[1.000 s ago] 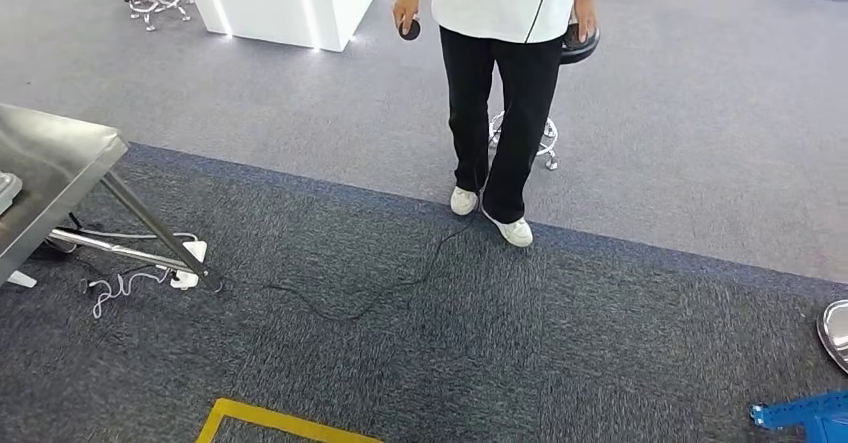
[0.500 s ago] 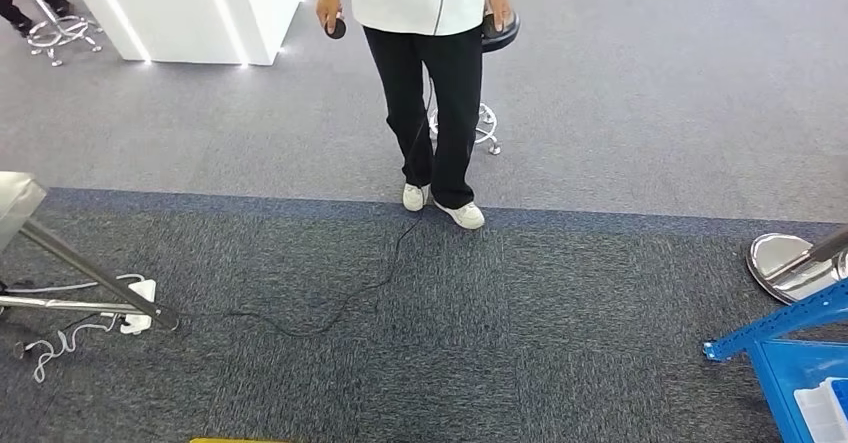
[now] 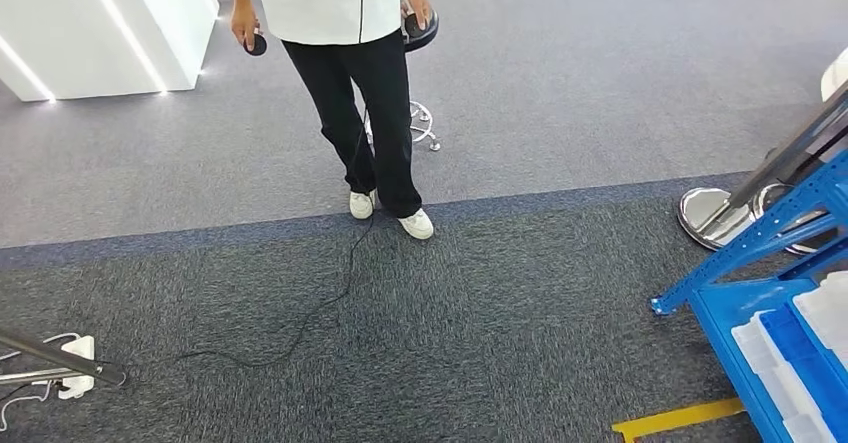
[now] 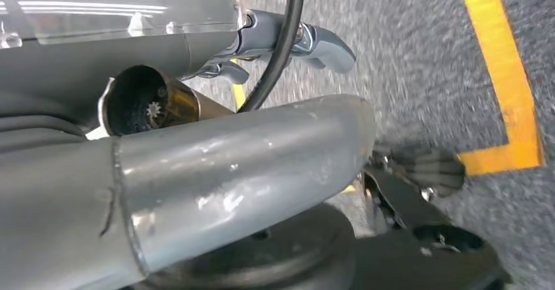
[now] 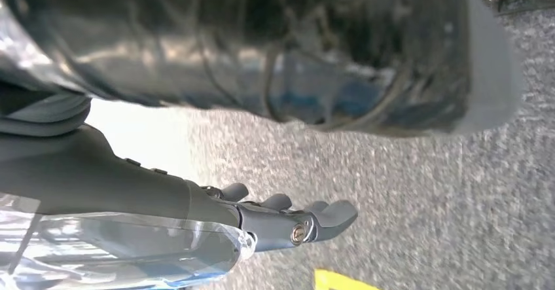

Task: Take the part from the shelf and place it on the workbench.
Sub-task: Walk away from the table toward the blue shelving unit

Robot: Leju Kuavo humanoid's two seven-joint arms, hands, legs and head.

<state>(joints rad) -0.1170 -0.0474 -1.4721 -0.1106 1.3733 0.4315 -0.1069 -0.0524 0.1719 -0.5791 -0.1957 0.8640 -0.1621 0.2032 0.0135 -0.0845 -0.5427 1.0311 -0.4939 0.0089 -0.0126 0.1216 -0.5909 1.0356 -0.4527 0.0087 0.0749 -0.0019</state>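
Note:
The blue metal shelf (image 3: 752,255) stands at the right edge of the head view, with white and blue bins (image 3: 800,358) on its lower level. I cannot make out a single part in them. My left hand (image 4: 262,139) hangs beside my body above the carpet, fingers (image 4: 321,41) stretched out and holding nothing. My right hand (image 5: 216,205) hangs low too, its fingers (image 5: 314,219) straight and apart, with nothing in them.
A person (image 3: 350,73) in a white top and black trousers stands ahead, a small dark controller (image 3: 257,43) in one hand. A black cable (image 3: 322,303) trails over the carpet. A chrome round base (image 3: 708,215) sits by the shelf, yellow floor tape (image 3: 680,418) near it, a white counter (image 3: 90,23) far left.
The whole view has swung to the right: the steel workbench has slid out at the left and the blue shelf has come in at the right. The person stands in the same spot.

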